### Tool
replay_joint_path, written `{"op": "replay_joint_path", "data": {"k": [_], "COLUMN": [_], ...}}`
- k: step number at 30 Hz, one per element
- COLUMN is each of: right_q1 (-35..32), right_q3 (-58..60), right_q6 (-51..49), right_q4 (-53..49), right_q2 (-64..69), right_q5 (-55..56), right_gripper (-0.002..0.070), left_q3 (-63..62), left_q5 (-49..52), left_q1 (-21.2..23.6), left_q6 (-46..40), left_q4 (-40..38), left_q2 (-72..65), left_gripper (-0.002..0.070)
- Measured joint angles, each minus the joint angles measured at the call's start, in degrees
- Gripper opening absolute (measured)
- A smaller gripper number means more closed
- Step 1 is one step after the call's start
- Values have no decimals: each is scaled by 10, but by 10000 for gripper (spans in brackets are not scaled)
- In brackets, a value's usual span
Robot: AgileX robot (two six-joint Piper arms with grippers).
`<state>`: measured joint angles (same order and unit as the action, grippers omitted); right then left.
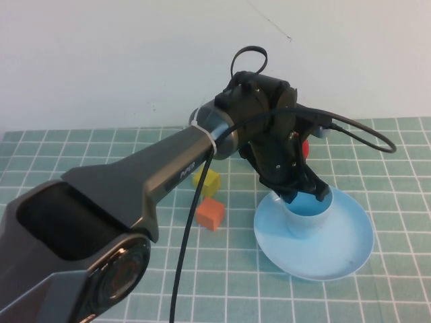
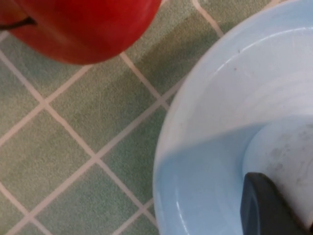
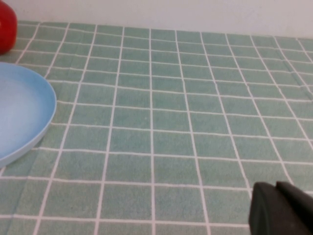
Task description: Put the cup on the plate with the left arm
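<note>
High view: cup [image 1: 308,214] sits upright on the plate [image 1: 350,252], toward its rear-left part, so placing looks basically done. Left gripper [image 1: 304,193] is right over the cup, fingers pinched together on its rim, not let go yet. Left to do, I'd judge: release and lift away. Left wrist view shows plate wall [image 2: 205,98] and a red apple [image 2: 78,27] just beside the plate on the green tiled surface [image 2: 73,147]. Yellow block [image 1: 207,182] and orange block [image 1: 211,213] lie left of the plate. Right gripper [image 3: 282,211] parked well apart; it is shut and empty.
</note>
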<state>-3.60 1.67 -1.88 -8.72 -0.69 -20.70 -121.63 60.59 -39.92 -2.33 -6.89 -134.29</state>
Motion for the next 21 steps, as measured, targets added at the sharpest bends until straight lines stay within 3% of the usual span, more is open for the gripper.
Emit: {"op": "replay_joint_path", "data": {"k": [3, 8, 11, 16, 18, 21], "right_q1": [0, 0, 0, 0, 0, 0], "right_q3": [0, 0, 0, 0, 0, 0], "right_q6": [0, 0, 0, 0, 0, 0], "right_q4": [0, 0, 0, 0, 0, 0], "right_q2": [0, 0, 0, 0, 0, 0], "right_q5": [0, 0, 0, 0, 0, 0], "right_gripper": [-2, -2, -2, -2, -2, -2], "left_q3": [-2, -23, -62, -150, -174, -189], "left_q5": [-1, 12, 29, 80, 96, 103], "left_q1": [-3, -8, -8, -9, -9, -9], "left_q6": [-11, -16, 1, 45, 63, 75], "left_q4": [0, -1, 18, 80, 104, 137], "left_q2": [-4, -15, -16, -14, -8, 16], "left_gripper": [76, 360, 455, 435, 381, 216]}}
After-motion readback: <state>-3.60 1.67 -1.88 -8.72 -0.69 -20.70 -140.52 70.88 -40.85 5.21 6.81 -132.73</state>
